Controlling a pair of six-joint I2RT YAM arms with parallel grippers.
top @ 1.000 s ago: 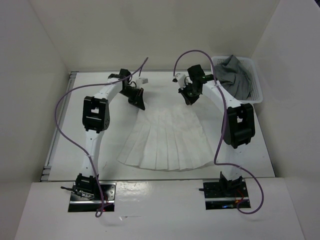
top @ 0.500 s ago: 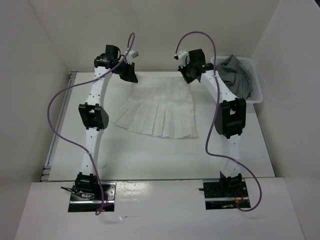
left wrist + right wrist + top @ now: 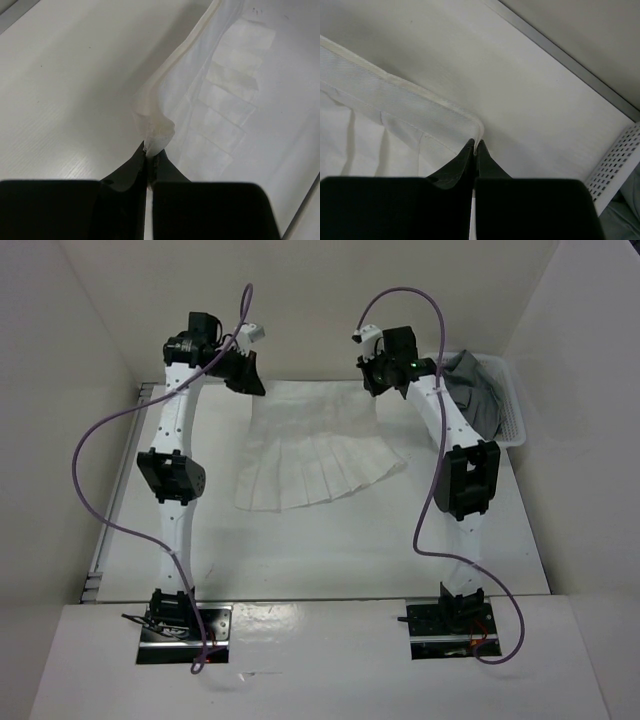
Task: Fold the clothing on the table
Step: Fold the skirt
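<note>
Hanging from its waistband, the white pleated skirt [image 3: 318,455] is raised at the far side of the table [image 3: 300,550], its hem resting on the surface nearer the middle. My left gripper [image 3: 148,148] has its fingers clamped together on one waistband corner; my right gripper [image 3: 474,143] pinches the other corner. I judge this to be the lift-and-spread step ahead of the first fold. Next I should bring both arms toward me together, laying waistband over hem without letting the fabric sag or twist. A mesh basket [image 3: 512,412] sits at the table's far right corner.
</note>
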